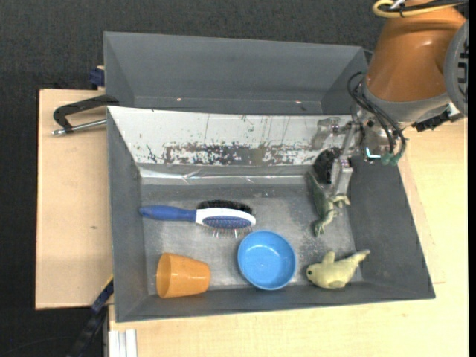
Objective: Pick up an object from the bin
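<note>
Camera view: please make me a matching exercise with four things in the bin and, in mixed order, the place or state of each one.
Things:
1. orange cup
2. blue bowl
3. blue-handled brush
4. pale yellow toy animal

Places and states:
A. lies behind the cup and bowl, handle pointing to the view's left
B. at the view's lower right
C. on its side, at the view's lower left
D. upright, between two other things

Pairs: 1-C, 2-D, 3-A, 4-B

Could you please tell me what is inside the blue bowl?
The round blue plastic bowl opens upward, and only its own bare blue bottom shows inside; no object lies in it. The bowl covers the floor of the grey metal bin beneath it, so that patch cannot be seen.
</note>
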